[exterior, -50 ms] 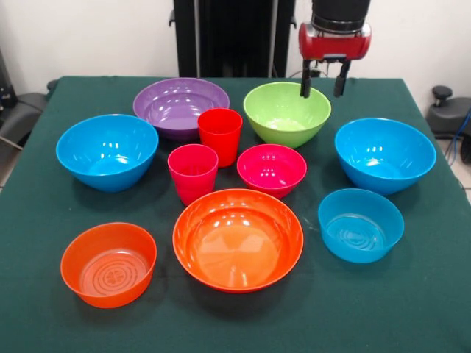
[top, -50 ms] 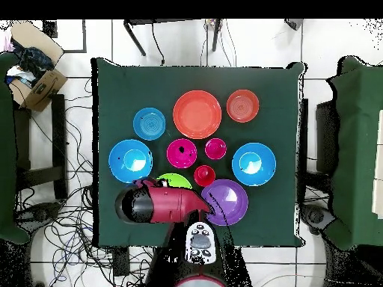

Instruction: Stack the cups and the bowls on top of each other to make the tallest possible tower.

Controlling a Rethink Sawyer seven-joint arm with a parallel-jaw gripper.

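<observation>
Nearest the camera you have the large orange bowl [exterior, -50 ms: 238, 240], well in front of the gripper [exterior, -50 ms: 323, 79], with the small ringed-bottom orange bowl [exterior, -50 ms: 109, 263] off to one side of it and the light blue bowl [exterior, -50 ms: 360, 224] to the other. No tower exists yet: every piece sits alone and mouth-up on the green table [exterior, -50 ms: 434, 309].

Going down in size, the two large blue bowls [exterior, -50 ms: 107, 151] [exterior, -50 ms: 385, 154] flank the group; one lies just in front of the gripper and to its side, the other far across. The purple bowl [exterior, -50 ms: 181, 107] sits well to the side of the gripper at about its depth. The lime green bowl [exterior, -50 ms: 287, 112] is beside the gripper, whose two dark fingers hang spread apart and empty by the right-hand rim. Next, the small magenta bowl [exterior, -50 ms: 271, 169] lies just in front of the green one. Smallest are the red-orange cup [exterior, -50 ms: 220, 136] and the pink cup [exterior, -50 ms: 193, 173], close together near the middle.

All look like thin glossy plastic: light, stiff, and probably slippery, so they may skid or tip if nudged. You would likely do best pinching a wall at the rim, one finger inside and one outside. For height, a large bowl should probably form the base.
</observation>
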